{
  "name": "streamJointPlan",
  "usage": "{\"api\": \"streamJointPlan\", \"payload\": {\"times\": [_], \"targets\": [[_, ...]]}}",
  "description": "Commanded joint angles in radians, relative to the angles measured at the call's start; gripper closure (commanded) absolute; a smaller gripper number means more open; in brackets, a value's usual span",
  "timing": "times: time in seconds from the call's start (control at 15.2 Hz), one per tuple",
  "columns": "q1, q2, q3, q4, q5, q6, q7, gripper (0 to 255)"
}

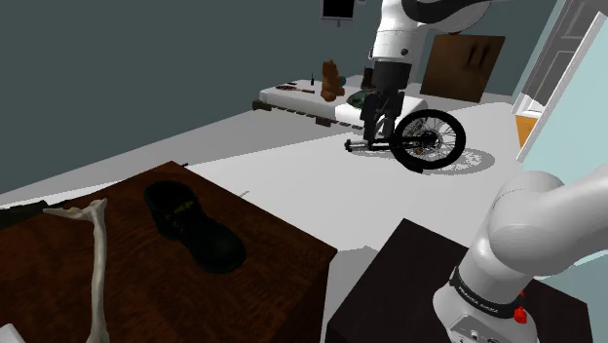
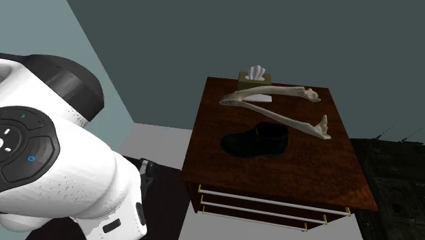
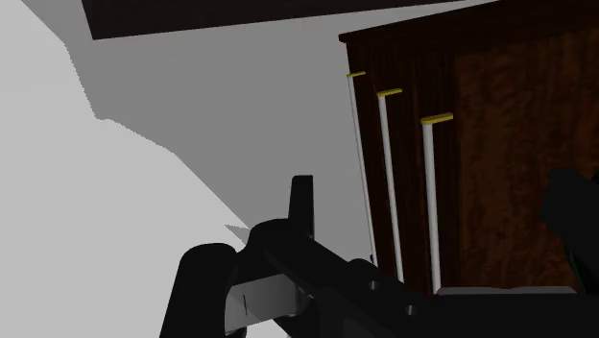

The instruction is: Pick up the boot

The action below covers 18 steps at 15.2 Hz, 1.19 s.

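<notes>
I cannot tell whether my pincer (image 1: 382, 119) is open or closed; it hangs well apart from the dark wood bench (image 1: 283, 261); in the shoulder view the black boot (image 1: 195, 229) stands on that bench at the pincer's 8 o'clock; a pale bone (image 1: 97, 263) lies just beside the boot.

The shoulder view skims the dresser (image 1: 278, 244) closely, the second exterior view overlooks the same top and boot (image 2: 259, 142) past the arm (image 2: 61, 177), and the wrist view faces its drawers (image 3: 413, 192).
</notes>
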Motion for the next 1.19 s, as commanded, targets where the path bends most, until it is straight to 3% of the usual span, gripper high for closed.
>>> {"api": "streamJointPlan", "payload": {"times": [0.0, 0.59, 1.12], "targets": [[0.000, 0.000, 0.000, 0.000, 0.000, 0.000, 0.000, 0], [0.054, 0.246, 0.174, 0.126, 0.059, 0.143, 0.194, 0], [0.083, 0.517, 0.304, 0.327, 0.023, 0.225, 0.379, 0]]}}
